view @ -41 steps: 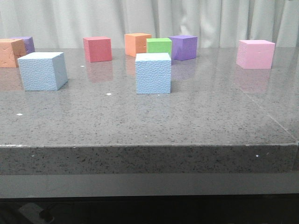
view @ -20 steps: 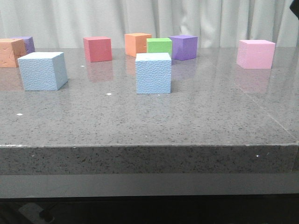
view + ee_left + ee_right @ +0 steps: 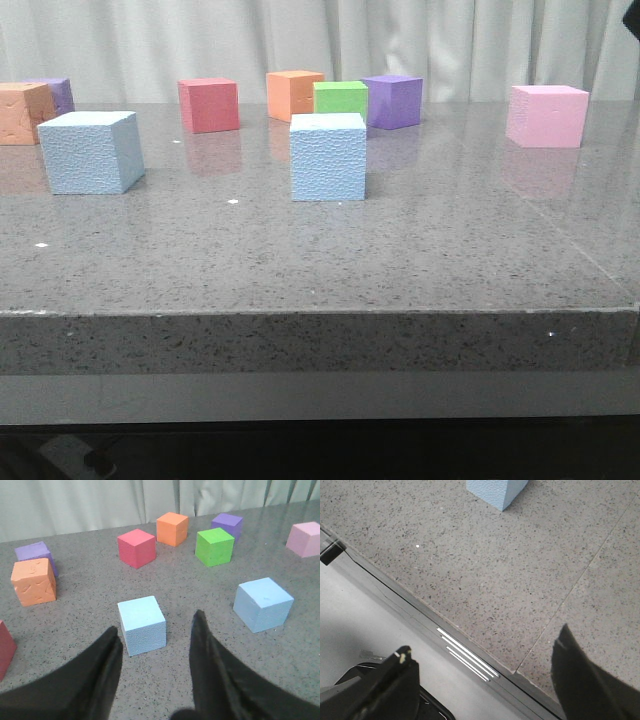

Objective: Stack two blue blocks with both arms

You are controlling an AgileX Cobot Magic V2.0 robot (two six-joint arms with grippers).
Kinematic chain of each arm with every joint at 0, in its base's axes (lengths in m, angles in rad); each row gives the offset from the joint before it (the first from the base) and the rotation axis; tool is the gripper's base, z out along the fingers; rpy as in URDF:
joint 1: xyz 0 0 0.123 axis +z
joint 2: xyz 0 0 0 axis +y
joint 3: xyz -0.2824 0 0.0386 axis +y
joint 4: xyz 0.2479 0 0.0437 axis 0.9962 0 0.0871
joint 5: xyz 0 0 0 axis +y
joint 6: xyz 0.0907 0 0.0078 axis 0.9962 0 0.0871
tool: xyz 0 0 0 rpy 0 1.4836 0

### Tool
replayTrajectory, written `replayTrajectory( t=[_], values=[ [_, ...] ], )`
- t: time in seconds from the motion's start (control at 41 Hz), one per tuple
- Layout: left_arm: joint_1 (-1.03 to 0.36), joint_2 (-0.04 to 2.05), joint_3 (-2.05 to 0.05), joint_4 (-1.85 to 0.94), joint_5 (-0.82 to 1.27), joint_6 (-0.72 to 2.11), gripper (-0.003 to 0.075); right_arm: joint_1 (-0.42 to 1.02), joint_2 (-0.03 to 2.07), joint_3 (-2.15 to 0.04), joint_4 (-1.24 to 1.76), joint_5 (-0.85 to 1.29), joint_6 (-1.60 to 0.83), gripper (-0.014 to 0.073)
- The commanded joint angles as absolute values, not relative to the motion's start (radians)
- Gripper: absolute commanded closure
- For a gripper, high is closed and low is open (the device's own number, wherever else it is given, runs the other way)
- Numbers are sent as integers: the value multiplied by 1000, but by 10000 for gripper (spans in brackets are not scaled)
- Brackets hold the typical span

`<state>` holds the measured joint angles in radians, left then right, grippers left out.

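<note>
Left wrist view — left gripper [image 3: 156,630] spread, blue block [image 3: 142,624] just beyond fingertips, untouched; right gripper [image 3: 485,652] spread.

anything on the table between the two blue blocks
No. In the front view the grey tabletop between the left blue block and the middle blue block is bare apart from small white specks; the red cube sits farther back.

No readable text, labels, brands or numbers are being shown on any cube or the bench.
</note>
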<state>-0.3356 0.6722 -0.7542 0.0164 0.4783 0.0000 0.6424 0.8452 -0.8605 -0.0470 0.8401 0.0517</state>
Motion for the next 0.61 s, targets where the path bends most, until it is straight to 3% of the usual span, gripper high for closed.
replayTrajectory(
  t=[0.0, 0.244, 0.586],
  values=[
    [-341, 749, -798, 38, 376, 0, 386, 638, 837, -885, -49, 785, 43, 43],
    [-299, 1012, -941, 40, 470, 0, 133, 638, 837, -885, -49, 786, 43, 43],
    [-291, 1353, -1193, 47, 608, -34, 120, 638, 837, -885, -49, 786, 43, 43]
  ],
)
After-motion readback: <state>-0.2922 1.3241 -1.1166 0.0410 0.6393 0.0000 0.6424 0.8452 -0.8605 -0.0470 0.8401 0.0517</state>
